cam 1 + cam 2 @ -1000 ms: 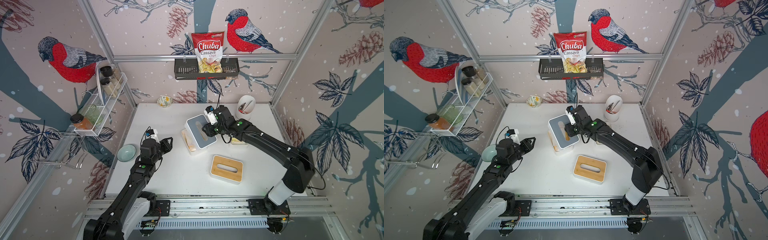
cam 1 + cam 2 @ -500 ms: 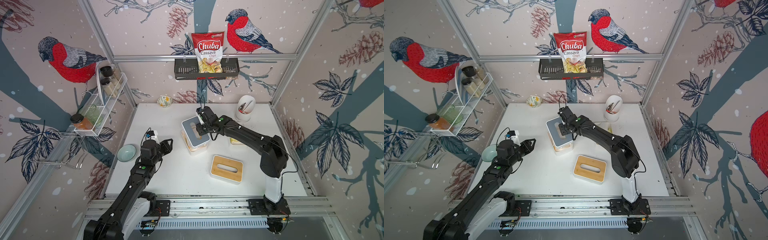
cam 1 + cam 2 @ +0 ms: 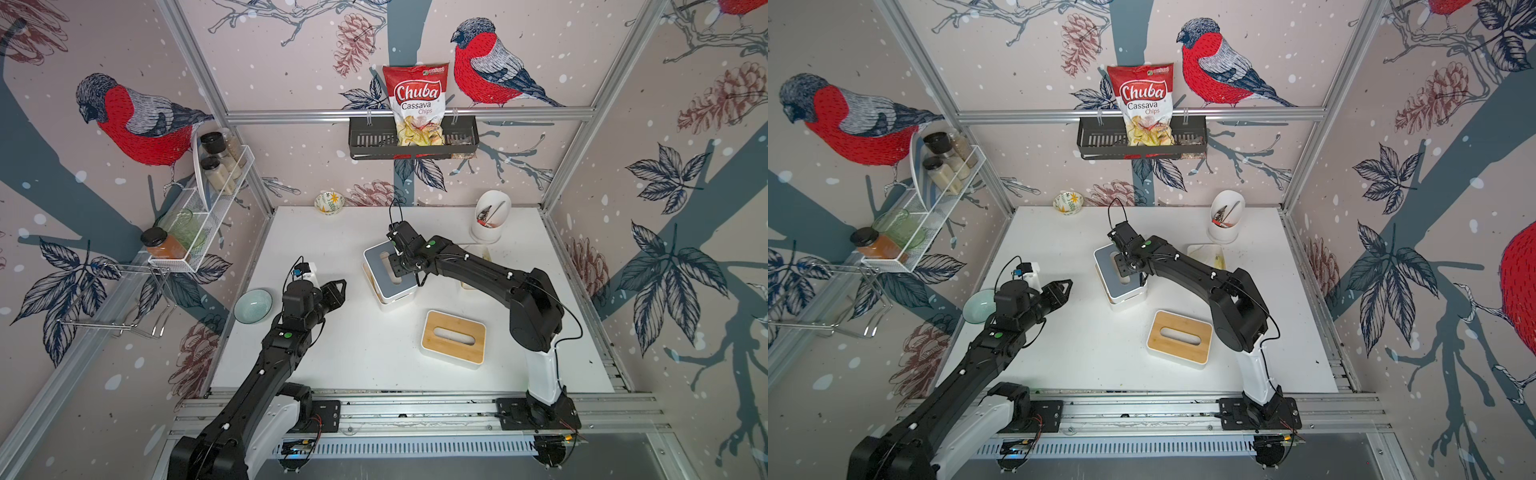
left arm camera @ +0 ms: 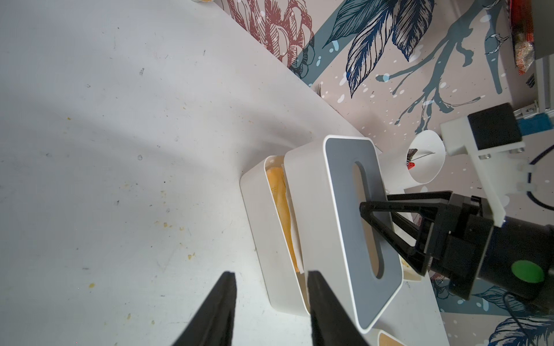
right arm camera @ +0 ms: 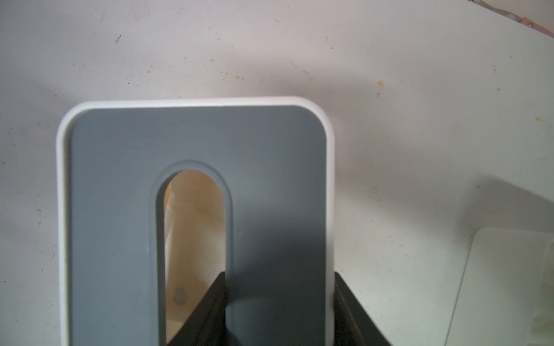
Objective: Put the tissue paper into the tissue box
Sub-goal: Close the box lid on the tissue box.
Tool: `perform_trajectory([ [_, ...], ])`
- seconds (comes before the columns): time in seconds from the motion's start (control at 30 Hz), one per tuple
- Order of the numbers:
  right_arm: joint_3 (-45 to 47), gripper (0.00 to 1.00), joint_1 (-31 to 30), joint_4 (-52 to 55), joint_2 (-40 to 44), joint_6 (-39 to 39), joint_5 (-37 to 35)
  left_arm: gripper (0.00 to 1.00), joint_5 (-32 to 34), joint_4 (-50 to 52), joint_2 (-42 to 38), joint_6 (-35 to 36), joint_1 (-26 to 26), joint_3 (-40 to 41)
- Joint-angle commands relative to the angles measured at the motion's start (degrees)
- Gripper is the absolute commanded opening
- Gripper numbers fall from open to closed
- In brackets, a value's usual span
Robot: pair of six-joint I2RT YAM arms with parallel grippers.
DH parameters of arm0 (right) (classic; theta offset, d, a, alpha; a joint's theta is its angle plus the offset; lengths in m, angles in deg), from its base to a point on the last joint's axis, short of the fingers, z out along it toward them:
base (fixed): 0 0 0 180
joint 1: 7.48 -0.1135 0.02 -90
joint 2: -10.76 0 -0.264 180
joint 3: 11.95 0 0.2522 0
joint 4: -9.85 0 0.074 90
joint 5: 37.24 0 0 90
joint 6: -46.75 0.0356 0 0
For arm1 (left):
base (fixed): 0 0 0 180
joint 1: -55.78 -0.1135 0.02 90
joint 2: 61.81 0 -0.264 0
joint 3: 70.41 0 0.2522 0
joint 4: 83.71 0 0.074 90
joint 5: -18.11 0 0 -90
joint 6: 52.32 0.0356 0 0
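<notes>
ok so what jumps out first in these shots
The right tool grips the grey lid, one finger through its slot, holding it tilted over the white base, where the yellow tissue pack shows. The left tool hangs open nearby. A red chips bag stands in the black rack on the back wall.

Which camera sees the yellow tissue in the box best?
Left wrist view: the yellow tissue shows plainly beside the tilted lid. Right wrist view peeks through the lid's slot; both top views catch a sliver.
</notes>
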Motion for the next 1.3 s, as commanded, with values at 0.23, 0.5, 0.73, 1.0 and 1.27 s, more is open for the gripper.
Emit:
perform_trajectory([
  [0.23,-7.0,0.39,-0.4,11.0,-5.0,0.6,-0.3,0.43,-0.9,-0.9,0.5,0.9,-0.2,-0.4],
  [0.5,-12.1,0.38,-0.2,16.3,-8.8,0.5,0.1,0.43,-0.7,-0.4,0.5,1.1,-0.2,-1.3],
  [0.73,-16.7,0.37,0.8,20.0,-9.8,0.0,1.2,0.43,-0.8,-0.5,1.0,1.2,-0.2,-1.7],
  [1.0,-20.2,0.37,2.8,24.8,-10.8,-0.8,4.6,0.43,-0.8,-0.5,0.6,1.1,-0.2,-1.4],
  [1.27,-20.9,0.37,3.9,26.8,-13.1,-1.3,7.3,0.43,-1.6,-1.0,0.9,1.0,-0.2,-1.2],
])
